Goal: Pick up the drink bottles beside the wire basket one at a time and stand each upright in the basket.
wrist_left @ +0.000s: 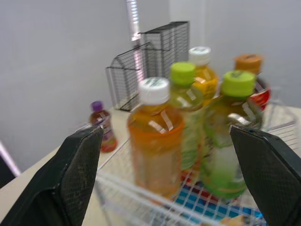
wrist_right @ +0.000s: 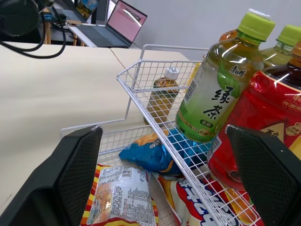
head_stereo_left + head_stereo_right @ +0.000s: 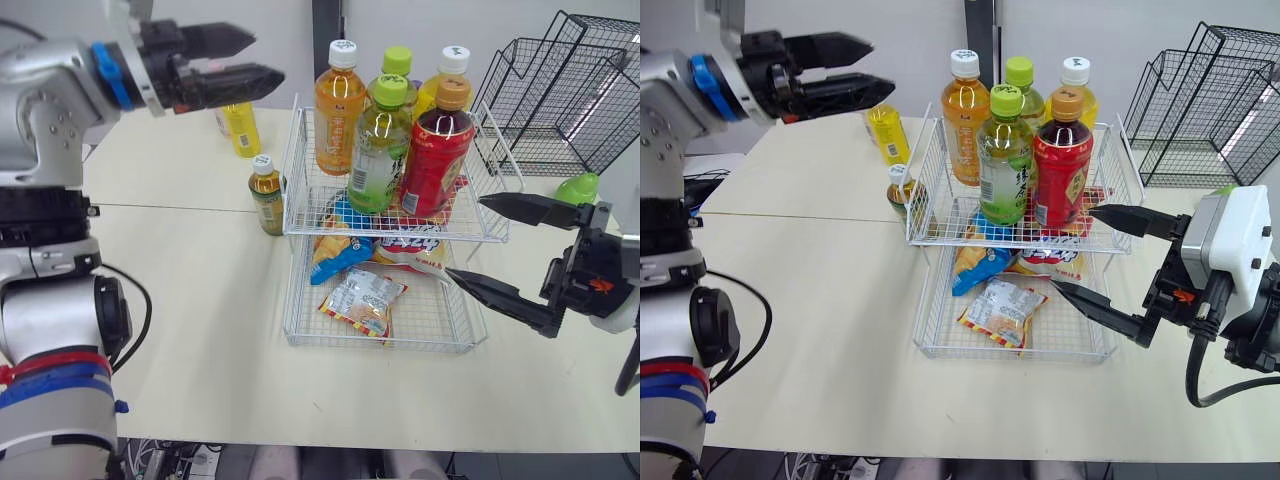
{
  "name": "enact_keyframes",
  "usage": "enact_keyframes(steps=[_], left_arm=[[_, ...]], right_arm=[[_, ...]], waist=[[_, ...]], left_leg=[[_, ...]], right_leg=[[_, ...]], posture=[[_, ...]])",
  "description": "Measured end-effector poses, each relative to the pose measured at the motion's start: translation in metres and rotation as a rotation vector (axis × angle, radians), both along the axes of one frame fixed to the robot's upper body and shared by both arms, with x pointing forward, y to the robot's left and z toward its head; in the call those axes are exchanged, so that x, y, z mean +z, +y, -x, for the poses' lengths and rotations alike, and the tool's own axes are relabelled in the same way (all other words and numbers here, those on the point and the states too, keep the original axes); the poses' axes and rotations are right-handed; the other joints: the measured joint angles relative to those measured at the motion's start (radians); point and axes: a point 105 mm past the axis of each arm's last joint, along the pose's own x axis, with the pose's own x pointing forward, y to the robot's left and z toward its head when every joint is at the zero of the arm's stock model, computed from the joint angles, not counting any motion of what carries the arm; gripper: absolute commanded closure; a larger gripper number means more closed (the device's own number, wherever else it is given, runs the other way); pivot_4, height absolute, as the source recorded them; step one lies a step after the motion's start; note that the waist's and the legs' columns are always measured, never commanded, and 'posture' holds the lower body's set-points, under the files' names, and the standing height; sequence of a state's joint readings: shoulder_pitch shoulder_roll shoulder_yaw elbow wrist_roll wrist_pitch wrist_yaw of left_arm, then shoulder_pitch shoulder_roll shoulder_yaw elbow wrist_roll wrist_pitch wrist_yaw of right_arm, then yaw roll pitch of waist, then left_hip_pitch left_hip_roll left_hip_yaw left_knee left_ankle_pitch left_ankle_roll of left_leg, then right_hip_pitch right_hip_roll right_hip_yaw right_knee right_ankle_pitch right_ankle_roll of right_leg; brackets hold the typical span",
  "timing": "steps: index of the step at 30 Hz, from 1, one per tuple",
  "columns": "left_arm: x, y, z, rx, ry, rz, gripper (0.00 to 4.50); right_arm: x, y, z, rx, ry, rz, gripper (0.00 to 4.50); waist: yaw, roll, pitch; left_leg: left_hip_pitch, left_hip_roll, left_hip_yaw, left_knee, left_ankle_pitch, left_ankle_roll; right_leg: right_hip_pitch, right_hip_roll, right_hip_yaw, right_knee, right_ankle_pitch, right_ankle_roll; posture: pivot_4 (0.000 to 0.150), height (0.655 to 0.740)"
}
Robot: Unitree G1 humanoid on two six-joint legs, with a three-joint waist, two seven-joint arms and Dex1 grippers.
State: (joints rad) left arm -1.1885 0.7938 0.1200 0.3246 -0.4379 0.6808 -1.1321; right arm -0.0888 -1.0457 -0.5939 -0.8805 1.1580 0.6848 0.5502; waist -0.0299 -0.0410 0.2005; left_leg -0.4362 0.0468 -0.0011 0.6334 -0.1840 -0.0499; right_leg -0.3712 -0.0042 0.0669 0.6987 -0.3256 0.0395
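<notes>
A two-tier white wire basket [image 3: 297, 165] stands mid-table. Its upper tier holds several upright bottles, among them an orange one [image 3: 338, 110], a green tea [image 3: 380, 150] and a red one [image 3: 436, 155]. Just left of the basket, a small amber bottle with a white cap [image 3: 266, 193] stands on the table. Farther back is a yellow bottle [image 3: 241, 127]. My left gripper [image 3: 265, 57] is open and empty, raised above the yellow bottle and left of the basket. My right gripper [image 3: 466, 238] is open and empty at the basket's front right corner.
Snack bags [image 3: 362, 300] lie in the basket's lower tier. Black wire racks [image 3: 560, 90] and a green object [image 3: 577, 187] sit at the back right. A small purple-capped bottle [image 1: 102, 125] stands behind the basket. Laptops [image 2: 124, 21] rest on a far table.
</notes>
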Motion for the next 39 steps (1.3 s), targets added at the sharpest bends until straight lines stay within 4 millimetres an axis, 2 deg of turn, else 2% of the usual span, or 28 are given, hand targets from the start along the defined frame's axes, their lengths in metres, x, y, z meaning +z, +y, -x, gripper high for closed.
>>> enact_keyframes(steps=[6,11,13,21,25,34,39], left_arm=[[-0.032,0.041,-0.024,0.231,0.019,0.052,0.05],[-0.066,0.061,-0.031,0.313,0.078,0.05,0.05],[-0.075,0.061,-0.034,0.319,0.091,0.055,0.05],[-0.113,0.035,-0.043,0.289,0.168,0.078,0.05],[-0.113,0.034,-0.045,0.311,0.151,0.087,0.05],[-0.107,0.032,-0.039,0.287,0.118,0.1,0.05],[-0.106,0.032,-0.034,0.273,0.111,0.097,0.05]], right_arm=[[-0.001,0.004,-0.001,-0.008,-0.025,-0.012,0.0],[-0.002,0.003,-0.002,-0.012,-0.027,-0.007,0.0],[-0.002,0.003,-0.002,-0.005,-0.031,0.001,0.0],[-0.008,-0.003,0.003,0.02,0.025,-0.002,0.0],[-0.006,-0.006,0.004,0.016,0.027,-0.027,0.0],[0.019,-0.012,0.002,0.0,-0.057,-0.096,0.0],[0.021,-0.01,0.002,0.016,-0.064,-0.093,0.0]], waist=[[0.001,0.0,0.0],[0.002,0.0,0.0],[0.005,0.0,0.0],[0.005,-0.001,0.0],[0.003,-0.001,-0.001],[0.001,-0.001,-0.001],[0.001,-0.001,-0.001]], left_leg=[[0.0,0.0,0.0,0.0,0.0,0.0],[0.0,0.0,0.0,0.0,0.0,0.0],[0.0,0.0,0.0,0.0,0.0,0.0],[0.0,0.0,0.0,0.001,0.0,0.0],[0.0,-0.001,0.0,0.001,0.0,0.0],[0.0,0.0,0.0,0.001,0.0,0.0],[0.0,0.0,0.0,0.001,0.0,0.0]], right_leg=[[0.0,0.0,0.0,0.0,0.0,0.0],[0.0,0.0,-0.001,0.0,0.0,0.0],[0.0,-0.001,-0.001,0.0,0.0,0.0],[0.001,-0.001,-0.001,0.0,0.0,0.0],[0.001,0.0,-0.001,0.0,0.0,0.0],[0.001,-0.001,-0.001,0.0,0.0,0.0],[0.001,-0.001,-0.001,0.0,0.0,0.0]], posture=[[0.15,0.736],[0.15,0.736],[0.15,0.736],[0.15,0.736],[0.15,0.736],[0.15,0.736],[0.15,0.736]])
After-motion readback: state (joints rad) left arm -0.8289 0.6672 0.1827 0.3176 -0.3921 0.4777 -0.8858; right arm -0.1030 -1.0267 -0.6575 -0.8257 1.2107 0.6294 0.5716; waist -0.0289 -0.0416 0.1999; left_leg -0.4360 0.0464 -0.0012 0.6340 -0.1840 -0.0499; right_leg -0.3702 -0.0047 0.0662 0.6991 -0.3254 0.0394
